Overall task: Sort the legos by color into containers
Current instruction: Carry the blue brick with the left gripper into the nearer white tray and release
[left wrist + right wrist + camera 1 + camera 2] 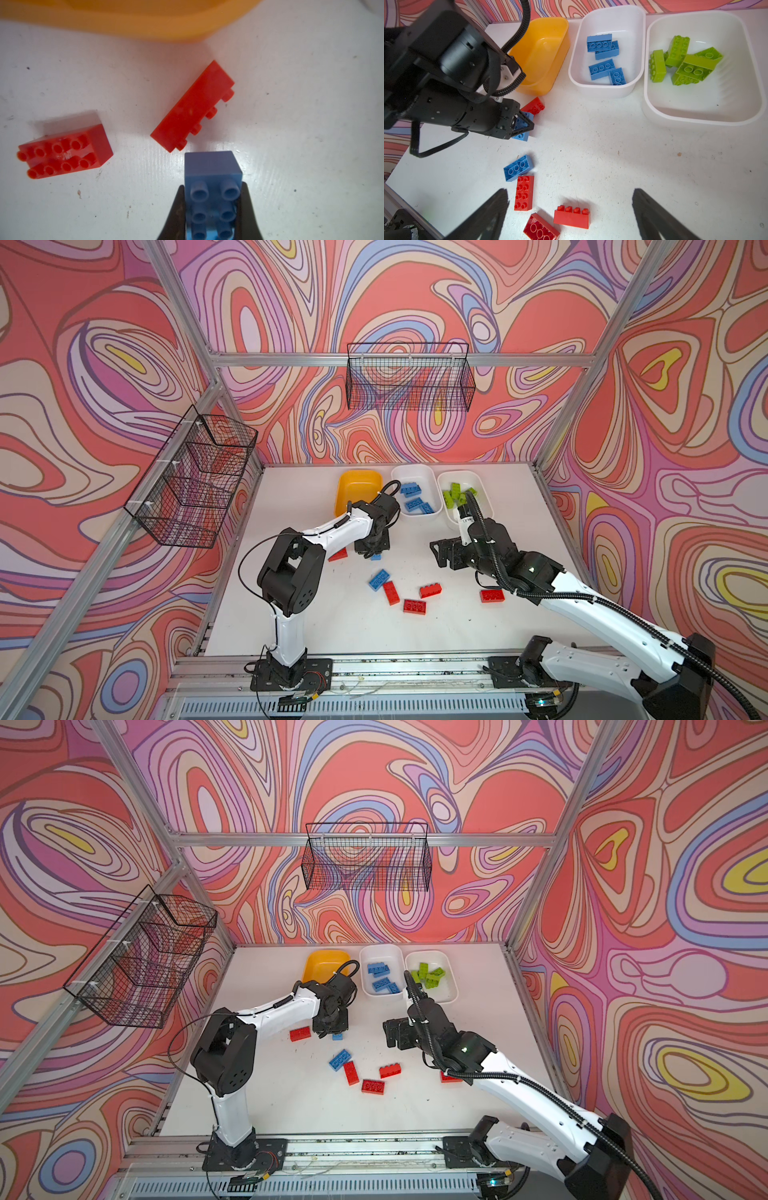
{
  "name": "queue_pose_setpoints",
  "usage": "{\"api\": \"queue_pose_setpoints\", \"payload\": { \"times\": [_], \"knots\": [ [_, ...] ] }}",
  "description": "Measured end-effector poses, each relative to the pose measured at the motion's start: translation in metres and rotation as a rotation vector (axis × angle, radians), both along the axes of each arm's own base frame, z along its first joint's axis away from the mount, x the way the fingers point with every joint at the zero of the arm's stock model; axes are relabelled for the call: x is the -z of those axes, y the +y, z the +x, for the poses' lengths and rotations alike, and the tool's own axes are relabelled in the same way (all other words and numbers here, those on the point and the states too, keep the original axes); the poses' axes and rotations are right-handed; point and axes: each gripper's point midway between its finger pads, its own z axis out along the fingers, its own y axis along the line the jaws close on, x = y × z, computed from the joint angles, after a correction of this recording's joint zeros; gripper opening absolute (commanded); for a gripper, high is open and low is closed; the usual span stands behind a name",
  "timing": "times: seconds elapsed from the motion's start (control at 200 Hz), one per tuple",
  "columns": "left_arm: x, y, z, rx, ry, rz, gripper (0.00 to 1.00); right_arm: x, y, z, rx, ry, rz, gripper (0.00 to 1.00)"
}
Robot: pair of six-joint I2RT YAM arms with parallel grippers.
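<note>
While the left tool [213, 186] is clenched on a blue brick [212, 170], its dark fingers [176, 209] pressing the brick's long sides, I see that brick down at desk [415, 639] level, just left of centre in both top views. I cannot tell whether it rests on the surface.

Two red pieces crowd it. A red brick on its side [193, 108] lies just beside the blue brick's free end, and a studs-up red brick [64, 153] sits apart.

The yellow-orange tub [358, 485] has its near rim close beyond them. To its right stand the white tub with blue legos [413, 467] and the white tub with green legos [459, 476], nearly rim to rim along the desk's back edge.

The right tool [571, 193] hangs released, fingers wide, right of centre. A bare strip of desk runs between the two tools up to the white tubs.

At lower centre a loose blue brick [378, 580] lies just beside a long red brick [390, 592]. The front edge of the desk is bare surface.
</note>
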Motion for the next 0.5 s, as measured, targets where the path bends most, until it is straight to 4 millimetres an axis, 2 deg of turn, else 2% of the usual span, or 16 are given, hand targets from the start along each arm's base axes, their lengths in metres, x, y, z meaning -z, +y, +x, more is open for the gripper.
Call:
{"api": "queue_pose_setpoints", "payload": {
  "times": [0.125, 0.29, 0.391, 0.501],
  "knots": [
    [-0.034, -0.017, 0.023, 0.031, -0.068, -0.038, 0.07, 0.001, 0.000, 0.001, 0.009, 0.005, 0.000, 0.98],
    [-0.078, -0.060, 0.083, 0.078, -0.191, -0.105, 0.07, -0.001, 0.000, 0.005, 0.029, 0.004, 0.003, 0.98],
    [-0.088, -0.085, 0.118, 0.105, -0.247, -0.136, 0.09, -0.003, -0.002, 0.007, 0.045, 0.000, 0.004, 0.98],
    [-0.086, -0.107, 0.147, 0.127, -0.285, -0.172, 0.13, -0.002, -0.004, 0.009, 0.063, 0.001, 0.003, 0.98]
  ]
}}
